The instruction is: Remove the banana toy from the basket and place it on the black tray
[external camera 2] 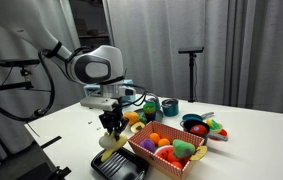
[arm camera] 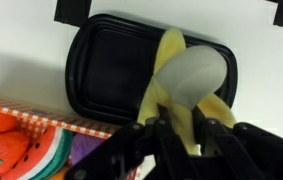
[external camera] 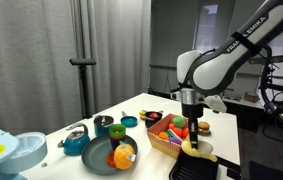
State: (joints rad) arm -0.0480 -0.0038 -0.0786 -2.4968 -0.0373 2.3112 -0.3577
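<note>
My gripper (external camera: 191,138) is shut on the banana toy (external camera: 202,152), a pale-yellow curved toy that hangs from the fingers just above the black tray (external camera: 195,171) at the table's front edge. In the wrist view the gripper (arm camera: 186,132) clamps the banana toy (arm camera: 171,55) over the black tray (arm camera: 101,70). The orange-and-white checkered basket (external camera: 162,137), holding several colourful toy foods, stands right beside the tray. Both exterior views show this: the gripper (external camera 2: 111,128), banana toy (external camera 2: 112,156), tray (external camera 2: 121,168) and basket (external camera 2: 151,160).
A dark round plate (external camera: 99,158) carries a round orange toy (external camera: 124,153) and a stack of colourful cups. A teal kettle and a small teal pot (external camera: 75,143) stand behind it. A blue and white object (external camera: 3,152) sits near the table's end. A stand (external camera: 81,62) rises behind the table.
</note>
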